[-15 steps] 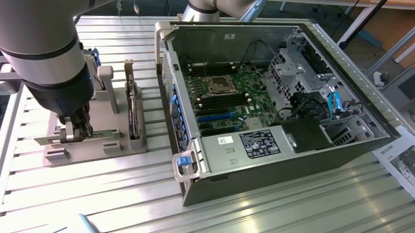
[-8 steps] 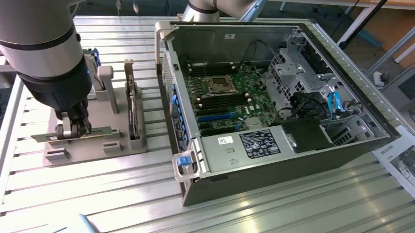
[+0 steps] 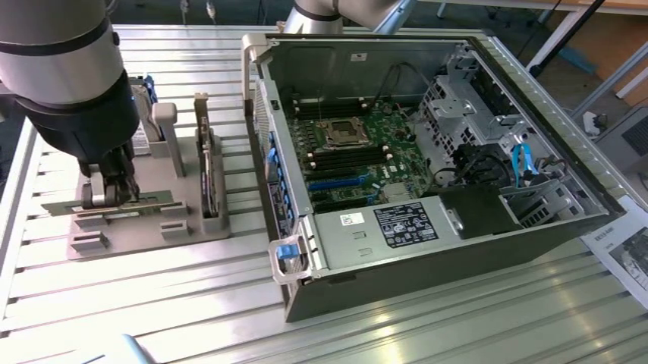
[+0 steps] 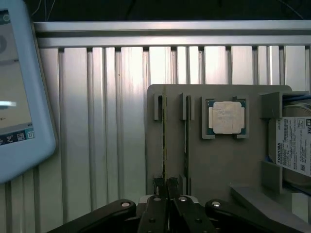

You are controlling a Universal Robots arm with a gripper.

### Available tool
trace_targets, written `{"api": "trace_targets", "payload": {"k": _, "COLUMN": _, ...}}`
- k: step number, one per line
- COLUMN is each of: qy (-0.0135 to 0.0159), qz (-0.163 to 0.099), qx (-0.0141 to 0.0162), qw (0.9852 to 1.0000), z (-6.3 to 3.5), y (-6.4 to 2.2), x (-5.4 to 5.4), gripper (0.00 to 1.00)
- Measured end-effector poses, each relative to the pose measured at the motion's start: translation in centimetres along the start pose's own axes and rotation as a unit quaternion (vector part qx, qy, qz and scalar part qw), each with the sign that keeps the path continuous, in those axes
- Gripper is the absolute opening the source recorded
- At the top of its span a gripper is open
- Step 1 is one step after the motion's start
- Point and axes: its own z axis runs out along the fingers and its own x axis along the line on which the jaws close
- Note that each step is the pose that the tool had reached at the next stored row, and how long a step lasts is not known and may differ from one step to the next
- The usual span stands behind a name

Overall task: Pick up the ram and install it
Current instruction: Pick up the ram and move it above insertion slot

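The ram (image 4: 164, 136) is a thin green stick held on edge above the grey holder (image 4: 218, 160). A second similar stick (image 4: 186, 136) stands in a slot of the holder. My gripper (image 4: 166, 187) is down over the first stick, its dark fingers (image 4: 156, 187) drawn close on either side of the stick's end. In the exterior view, the gripper (image 3: 109, 199) sits low over the holder (image 3: 132, 235) at the exterior view's left, on the ram (image 3: 152, 202). The stick is out of its slot.
An open computer case (image 3: 567, 227) lies at the exterior view's right, with its motherboard (image 3: 354, 152) exposed. The holder also carries a square silver processor (image 4: 227, 117), a hard drive (image 4: 294, 145) and a dark upright card (image 3: 209, 171). A blue-framed screen (image 4: 19, 87) lies on the slatted metal table (image 3: 182, 303).
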Motion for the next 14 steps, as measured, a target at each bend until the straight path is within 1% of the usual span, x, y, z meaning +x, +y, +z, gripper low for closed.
{"api": "trace_targets", "payload": {"k": 10, "qy": -0.0008, "qz": 0.000, "qx": -0.0001, "qw": 1.0000, "z": -2.00, "y": 0.04, "x": -0.1, "gripper": 0.12}}
{"api": "trace_targets", "payload": {"k": 14, "qy": -0.0015, "qz": 0.000, "qx": -0.0001, "qw": 1.0000, "z": -3.05, "y": 0.06, "x": -0.1, "gripper": 0.12}}
